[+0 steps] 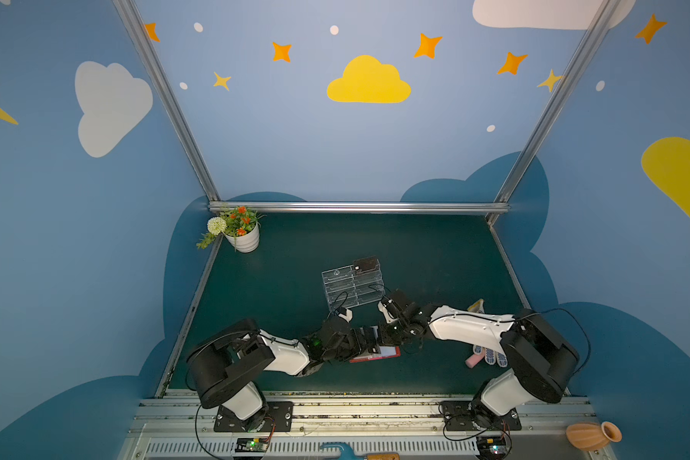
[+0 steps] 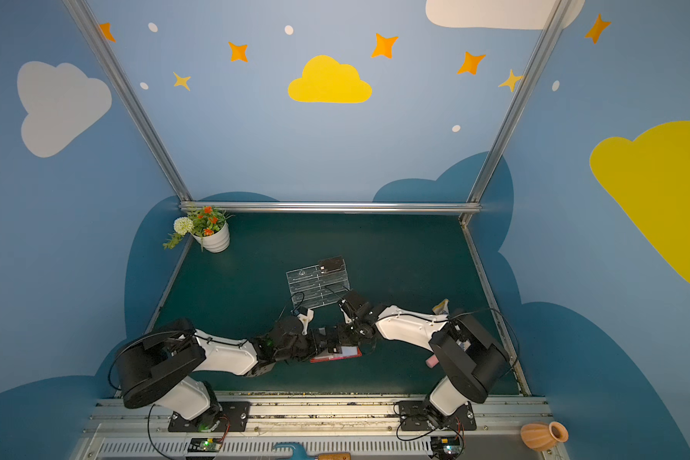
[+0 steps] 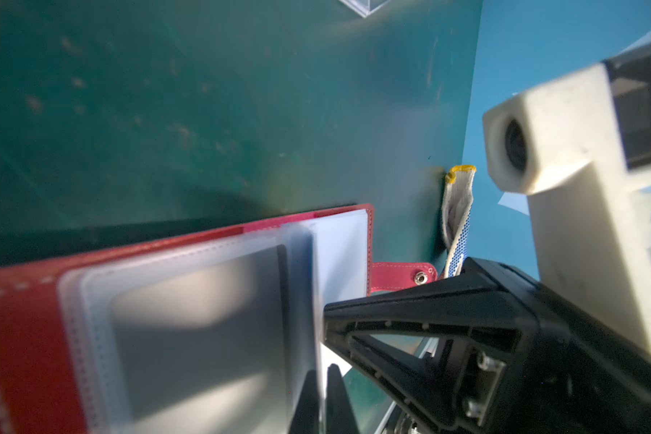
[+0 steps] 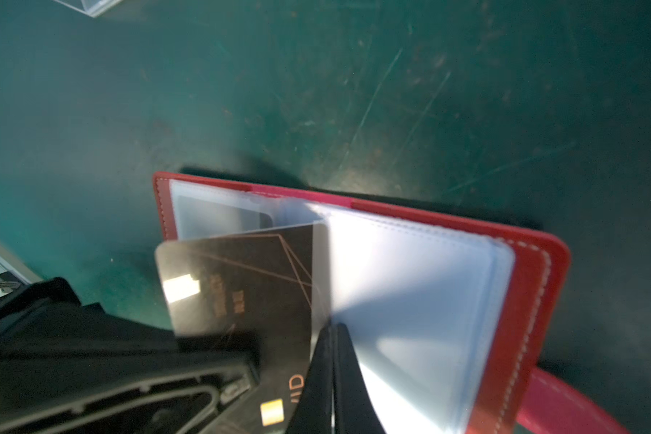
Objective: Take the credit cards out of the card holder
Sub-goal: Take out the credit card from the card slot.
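Near tabletop (image 1: 435, 255) front edge, centre: card holder (image 4: 523, 300) lies open, red cover down, snap tab (image 3: 403, 276) out flat. R gripper pressed together on credit card (image 4: 241, 285), dark, partly out of clear sleeve page (image 4: 410, 293). L gripper pinches that page's edge, page raised off the rest. Toward far edge: clear stand (image 1: 351, 286) w/ a dark card (image 1: 365, 265) in its far tier.

Partial orange "ID" lettering on credit card (image 4: 281, 384)
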### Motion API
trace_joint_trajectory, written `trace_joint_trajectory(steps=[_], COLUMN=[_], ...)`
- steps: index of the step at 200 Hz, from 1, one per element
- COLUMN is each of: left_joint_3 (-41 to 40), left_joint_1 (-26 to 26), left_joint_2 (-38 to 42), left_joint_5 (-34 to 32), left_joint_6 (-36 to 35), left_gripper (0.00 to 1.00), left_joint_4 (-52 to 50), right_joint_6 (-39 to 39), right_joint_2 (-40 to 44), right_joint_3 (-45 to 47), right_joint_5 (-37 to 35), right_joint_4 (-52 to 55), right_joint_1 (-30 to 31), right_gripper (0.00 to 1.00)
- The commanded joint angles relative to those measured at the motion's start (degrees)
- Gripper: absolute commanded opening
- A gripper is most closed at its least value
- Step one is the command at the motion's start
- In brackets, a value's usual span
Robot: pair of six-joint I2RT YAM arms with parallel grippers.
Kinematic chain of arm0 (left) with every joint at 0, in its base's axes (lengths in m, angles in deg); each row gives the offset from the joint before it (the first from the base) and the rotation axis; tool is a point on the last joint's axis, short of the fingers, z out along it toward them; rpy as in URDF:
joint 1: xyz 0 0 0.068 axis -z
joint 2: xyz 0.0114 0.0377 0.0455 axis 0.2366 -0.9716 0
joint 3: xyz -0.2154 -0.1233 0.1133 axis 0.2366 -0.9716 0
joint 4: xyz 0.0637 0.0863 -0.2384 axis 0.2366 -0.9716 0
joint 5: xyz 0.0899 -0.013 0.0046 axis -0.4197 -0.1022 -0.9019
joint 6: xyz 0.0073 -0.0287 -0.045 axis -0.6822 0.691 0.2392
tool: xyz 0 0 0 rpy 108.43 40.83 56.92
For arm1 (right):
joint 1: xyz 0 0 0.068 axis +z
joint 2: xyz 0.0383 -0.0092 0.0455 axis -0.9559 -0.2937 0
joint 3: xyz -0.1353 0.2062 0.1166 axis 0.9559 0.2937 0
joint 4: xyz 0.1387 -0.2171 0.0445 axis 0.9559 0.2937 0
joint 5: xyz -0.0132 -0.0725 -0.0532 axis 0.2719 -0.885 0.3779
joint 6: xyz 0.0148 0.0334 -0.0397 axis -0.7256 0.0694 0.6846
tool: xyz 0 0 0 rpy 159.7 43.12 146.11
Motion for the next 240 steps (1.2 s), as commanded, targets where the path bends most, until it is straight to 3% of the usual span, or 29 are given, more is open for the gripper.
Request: trace_joint_trajectory(steps=[1, 146, 202, 240], left_joint_3=[0.7, -3.4, -2.0, -0.5], left_joint_1=[0.1, -4.0, -5.9, -9.1], left_joint_2=[-0.7, 12.6, 20.5, 23.9], left_joint_5=[0.3, 2.0, 3.3, 6.5], left_joint_6=[-0.3, -6.5, -11.8, -14.8], left_gripper=[0.04, 0.04, 0.04, 0.04], left_joint_4=[-0.2, -3.7, -10.9, -15.8], right_joint_6=[0.0, 0.7, 1.2, 2.5], right_joint_2=[0.1, 12.5, 19.9, 24.7], right_joint_3=[1.0, 1.4, 3.6, 4.8], right_joint_5=[0.2, -2.5, -3.0, -3.6], right_joint_4=[0.4, 4.8, 7.2, 8.2], right_joint_1=[0.2, -2.0, -4.7, -5.7], right_gripper=[0.05, 0.11, 0.38, 0.66])
